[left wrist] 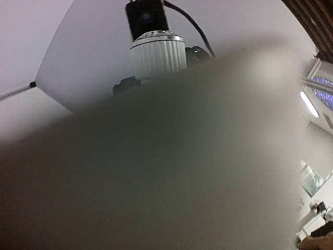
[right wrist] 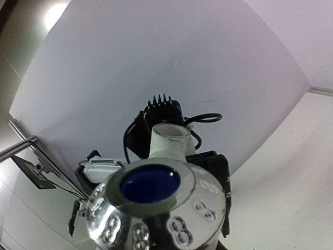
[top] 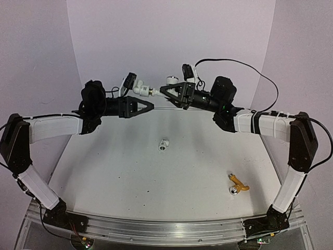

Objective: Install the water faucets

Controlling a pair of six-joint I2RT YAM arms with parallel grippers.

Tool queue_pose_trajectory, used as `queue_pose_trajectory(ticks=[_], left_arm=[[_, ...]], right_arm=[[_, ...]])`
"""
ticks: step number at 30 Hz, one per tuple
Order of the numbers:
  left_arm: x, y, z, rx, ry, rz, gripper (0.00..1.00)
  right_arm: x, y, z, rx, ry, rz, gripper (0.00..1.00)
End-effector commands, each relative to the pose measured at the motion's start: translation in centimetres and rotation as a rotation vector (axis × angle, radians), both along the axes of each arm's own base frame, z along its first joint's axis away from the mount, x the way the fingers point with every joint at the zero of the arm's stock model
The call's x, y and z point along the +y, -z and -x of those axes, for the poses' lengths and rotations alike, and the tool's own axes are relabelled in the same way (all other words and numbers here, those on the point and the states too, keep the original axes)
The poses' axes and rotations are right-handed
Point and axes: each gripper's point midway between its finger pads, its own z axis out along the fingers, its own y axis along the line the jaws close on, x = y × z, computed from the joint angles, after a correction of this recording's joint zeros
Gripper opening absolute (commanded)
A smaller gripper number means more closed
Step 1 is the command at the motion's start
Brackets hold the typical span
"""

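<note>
Looking from above, the right fingers (top: 170, 89) hold the white faucet (top: 147, 91) in the air. The left fingers (top: 141, 107) are just beside it, and their width cannot be told. The yellow faucet (top: 238, 185) lies on the table (top: 114, 177). Only the right wrist view shows the held faucet's chrome, blue-centred end; the left wrist view is mostly grey blur.

Soft, even light fell on the table (top: 130, 172), with barely a shadow. Left wrist: a grey, out-of-focus smear filled most of the frame, and the ribbed white fitting (left wrist: 157, 52) above it was sharp. Right wrist: glare top left, reflections speckled the silvery end of the white faucet (right wrist: 156, 213), and the edges bowed.
</note>
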Motion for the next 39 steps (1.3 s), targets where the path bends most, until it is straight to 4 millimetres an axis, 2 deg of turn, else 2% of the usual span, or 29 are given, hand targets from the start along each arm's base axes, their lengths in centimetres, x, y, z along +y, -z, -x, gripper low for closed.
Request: queue_pose_trajectory(ticks=[1,4,5,6,8,9,12,15,19,23,26,30,33,36,39], left_arm=[[-0.1,-0.8,3.5,0.223,-0.063,0.023,0.78],[1.2,-1.6,3.4,0.307,-0.146,0.062,0.84],[1.5,-1.4,3.3,0.33,-0.163,0.065,0.88],[2.2,-1.0,2.3,0.417,-0.238,0.085,0.96],[3.0,-0.3,0.9,0.554,-0.318,0.117,0.97],[3.4,0.8,0.0,0.669,-0.361,0.133,0.96],[3.8,2.0,-1.9,0.798,-0.436,0.169,0.95],[2.4,1.1,-3.1,0.717,-0.417,0.15,0.94],[0.4,-0.6,-3.1,0.552,-0.303,0.156,0.94],[0.2,-1.8,-2.6,0.404,-0.249,0.23,0.95],[-0.4,-2.0,-2.6,0.371,-0.207,0.234,0.95],[-0.6,-3.5,-1.7,0.31,-0.137,0.279,0.91],[-0.4,-4.2,-1.4,0.268,-0.124,0.313,0.85],[-0.2,-5.1,-1.0,0.237,-0.1,0.347,0.74],[-0.6,-4.8,-1.0,0.261,-0.072,0.339,0.64]], right_arm=[[-0.6,-1.3,1.2,-0.299,0.1,0.056,0.0],[-1.5,-0.7,1.0,-0.447,0.19,0.152,0.0],[-1.8,-0.4,0.4,-0.46,0.233,0.182,0.0],[-2.6,0.1,0.2,-0.519,0.292,0.24,0.0],[-3.6,0.3,-0.2,-0.577,0.361,0.288,0.0],[-4.5,0.3,-0.7,-0.599,0.425,0.325,0.0],[-5.5,1.0,-1.6,-0.628,0.495,0.412,0.0],[-5.7,1.7,-1.8,-0.602,0.502,0.43,0.0],[-4.9,1.6,-1.0,-0.559,0.437,0.381,0.0],[-4.5,0.6,-0.2,-0.506,0.388,0.308,0.0],[-4.2,0.2,0.4,-0.477,0.349,0.273,0.0],[-3.7,-0.1,0.8,-0.434,0.306,0.246,0.0],[-3.2,-0.2,1.1,-0.374,0.255,0.217,0.0],[-2.9,-0.5,1.1,-0.312,0.228,0.192,0.0],[-2.9,-0.6,0.8,-0.266,0.232,0.179,0.0]])
